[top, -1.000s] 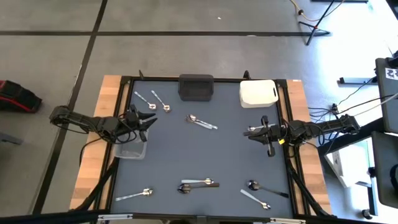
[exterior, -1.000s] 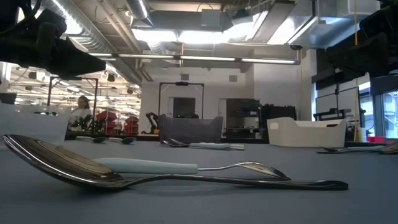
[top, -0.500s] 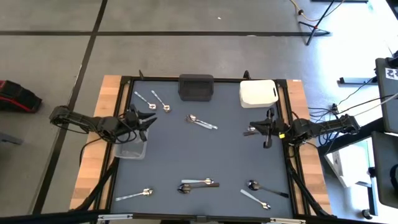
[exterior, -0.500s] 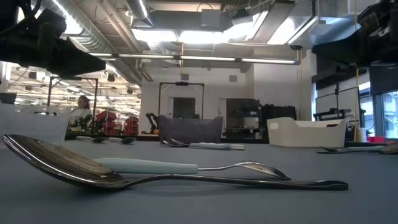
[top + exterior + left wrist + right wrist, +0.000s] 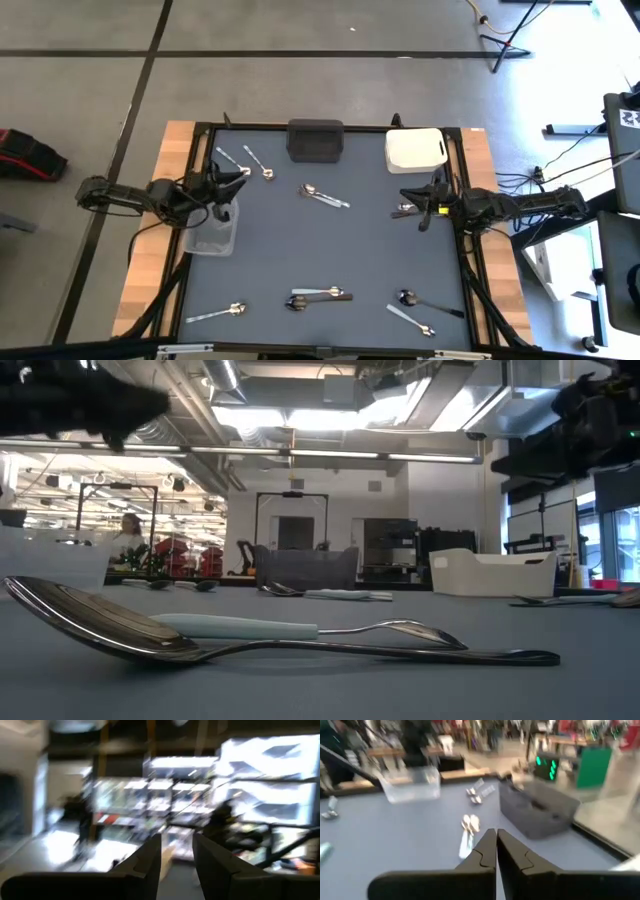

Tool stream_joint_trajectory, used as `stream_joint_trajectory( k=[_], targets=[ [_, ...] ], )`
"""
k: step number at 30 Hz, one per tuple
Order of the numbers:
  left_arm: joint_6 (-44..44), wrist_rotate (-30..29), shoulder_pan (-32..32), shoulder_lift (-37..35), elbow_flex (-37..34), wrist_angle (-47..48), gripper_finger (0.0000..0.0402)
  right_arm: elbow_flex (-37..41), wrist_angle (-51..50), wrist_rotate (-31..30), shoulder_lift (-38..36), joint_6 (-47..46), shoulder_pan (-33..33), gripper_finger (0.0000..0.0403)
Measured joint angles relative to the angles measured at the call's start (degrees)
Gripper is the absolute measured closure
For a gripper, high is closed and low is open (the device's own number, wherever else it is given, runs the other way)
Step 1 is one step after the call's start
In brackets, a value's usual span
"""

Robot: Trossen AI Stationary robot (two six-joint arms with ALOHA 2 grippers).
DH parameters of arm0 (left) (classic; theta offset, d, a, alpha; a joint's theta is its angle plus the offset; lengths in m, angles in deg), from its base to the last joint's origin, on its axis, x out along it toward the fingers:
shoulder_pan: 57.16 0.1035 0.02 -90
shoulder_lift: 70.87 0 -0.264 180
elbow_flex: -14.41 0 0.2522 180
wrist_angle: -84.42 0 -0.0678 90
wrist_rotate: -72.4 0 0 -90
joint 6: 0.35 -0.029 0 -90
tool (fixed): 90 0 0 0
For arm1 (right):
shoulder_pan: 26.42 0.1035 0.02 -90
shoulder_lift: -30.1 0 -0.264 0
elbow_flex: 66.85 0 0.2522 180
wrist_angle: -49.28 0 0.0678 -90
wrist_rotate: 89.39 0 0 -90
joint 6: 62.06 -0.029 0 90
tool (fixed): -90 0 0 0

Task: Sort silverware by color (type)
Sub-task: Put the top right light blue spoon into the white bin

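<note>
Several small spoons lie flat on the grey table. Two are at the far left point(image 5: 235, 162), a pair sits mid-table point(image 5: 322, 196), two lie by the right side point(image 5: 404, 211), and several rest along the near edge point(image 5: 318, 295). My left gripper point(image 5: 228, 184) hovers open over the far end of the clear bin point(image 5: 212, 238); its wrist view shows a gap between the fingers point(image 5: 176, 857) and only the room beyond. My right gripper point(image 5: 408, 197) is shut and empty point(image 5: 496, 837), high above the right-side spoons.
A black bin point(image 5: 315, 139) and a white bin point(image 5: 415, 149) stand at the far edge. The low view looks past a large spoon point(image 5: 110, 625) close to the camera. Bare grey table lies in the middle point(image 5: 330, 245). A person shows far off in the room point(image 5: 128, 535).
My right gripper has turned about its wrist and shifted a little toward the far edge, above the right-side spoons. My left gripper has pulled back slightly toward the far left and risen. No spoon has moved.
</note>
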Motion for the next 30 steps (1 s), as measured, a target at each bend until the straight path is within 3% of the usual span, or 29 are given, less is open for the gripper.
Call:
stream_joint_trajectory(
  k=[3, 6, 14, 19, 24, 30],
  targets=[
    [-1.4, 8.8, 1.7, 1.0, 0.0, -3.2, 0.0296, -4.8, -7.3, 0.4, 5.4, -2.5, -2.2, 0.0398],
    [-1.4, 11.8, 2.8, 2.7, 0.0, -5.4, 0.0296, -10.2, -14.8, 0.5, 10.6, -4.4, -4.1, 0.0398],
    [-2.4, 13.2, 4.1, 10.1, 2.0, -10.8, 0.0296, -20.4, -27.0, 0.8, 22.9, -6.9, -9.9, 0.0398],
    [-3.0, 13.2, 4.9, 16.4, 5.5, -11.6, 0.0296, -27.1, -36.8, 5.1, 32.0, -9.4, -15.3, 0.0398],
    [-3.0, 13.2, 5.4, 20.3, 7.8, -11.5, 0.0296, -29.3, -40.8, 13.1, 40.5, -10.9, -20.3, 0.0398],
    [-2.8, 13.2, 5.4, 21.4, 8.3, -11.6, 0.0296, -29.1, -45.5, 15.3, 48.8, -13.5, -22.9, 0.0398]
  ],
)
